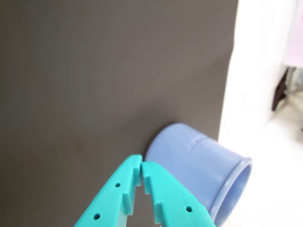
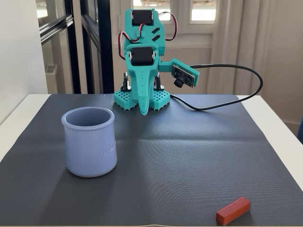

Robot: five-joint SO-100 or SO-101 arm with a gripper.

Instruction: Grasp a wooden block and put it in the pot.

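The pot [image 2: 89, 141], a pale lavender-blue cup, stands upright on the left of the dark mat in the fixed view. In the wrist view the pot [image 1: 199, 165] lies just right of my teal gripper [image 1: 141, 164], whose fingertips meet with nothing between them. The wooden block [image 2: 233, 210], a small reddish-brown bar, lies at the mat's front right in the fixed view, far from the arm; it is out of the wrist view. In the fixed view my gripper [image 2: 144, 111] points down at the mat's back edge, folded close to the arm's base.
The dark grey mat [image 2: 189, 156] covers a white table [image 2: 14, 113]. A black cable [image 2: 236, 90] loops from the arm's camera to the right at the back. The arm's base [image 2: 142, 99] stands at the mat's far edge.
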